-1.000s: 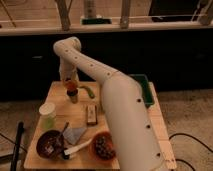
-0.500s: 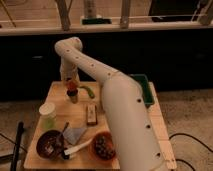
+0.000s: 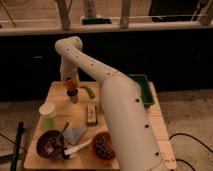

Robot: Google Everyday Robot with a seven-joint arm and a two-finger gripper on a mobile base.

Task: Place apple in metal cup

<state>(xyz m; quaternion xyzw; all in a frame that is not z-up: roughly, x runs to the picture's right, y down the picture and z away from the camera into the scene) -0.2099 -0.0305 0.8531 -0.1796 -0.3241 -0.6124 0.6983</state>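
The apple (image 3: 71, 88), a small orange-red fruit, sits at the mouth of the dark metal cup (image 3: 73, 97), which stands near the far left of the wooden table (image 3: 70, 120). My gripper (image 3: 69, 80) hangs straight down over the apple and cup, right above the fruit. The white arm reaches from the lower right up and over to that spot.
A green pepper (image 3: 88, 91) lies right of the cup. A pale green cup with white lid (image 3: 48, 115) stands at the left. A brown bar (image 3: 91, 113), two dark bowls (image 3: 50, 145) (image 3: 103, 146), a grey cloth (image 3: 75, 134) and a green tray (image 3: 142, 90) are also on the table.
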